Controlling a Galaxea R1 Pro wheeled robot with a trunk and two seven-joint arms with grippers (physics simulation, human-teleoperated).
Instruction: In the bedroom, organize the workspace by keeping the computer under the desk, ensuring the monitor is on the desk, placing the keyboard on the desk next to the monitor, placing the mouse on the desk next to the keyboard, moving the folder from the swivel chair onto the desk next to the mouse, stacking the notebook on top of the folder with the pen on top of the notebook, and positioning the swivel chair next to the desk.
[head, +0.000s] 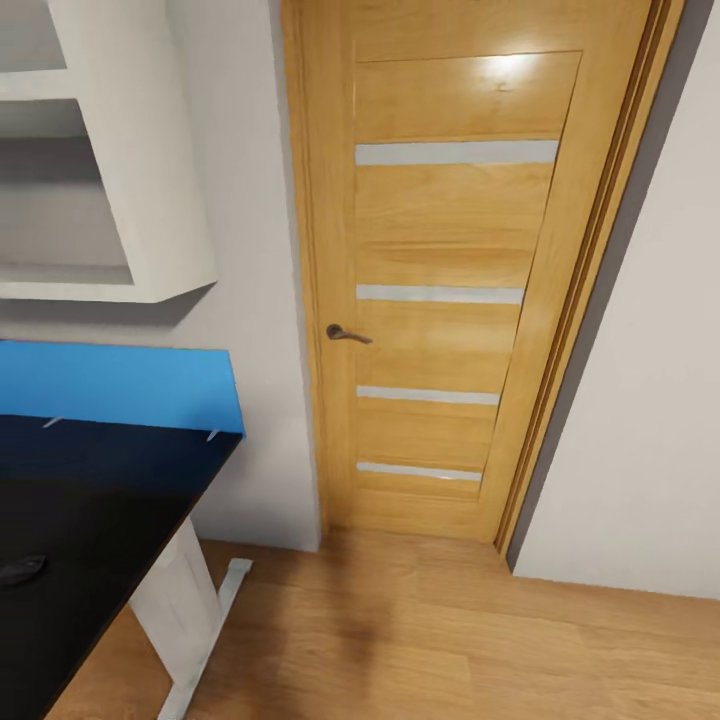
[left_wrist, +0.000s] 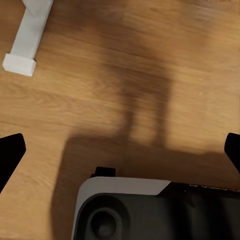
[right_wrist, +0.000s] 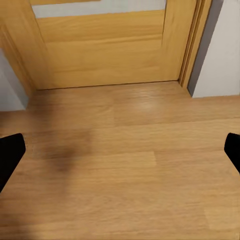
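Head view: I'm facing the door (head: 450, 290), the black worktop (head: 90, 500) off to my left with the small dark mouse (head: 20, 570) already on it, blue panel (head: 120, 385) behind. Monitor, keyboard, folder: I judge those are left to check.

Left wrist: left pincer (left_wrist: 120, 150) spread wide, empty, floor (left_wrist: 150, 75) below, a white desk foot (left_wrist: 27, 40) ahead.

Right wrist: right pincer (right_wrist: 120, 150) spread, empty, the door's base ahead.
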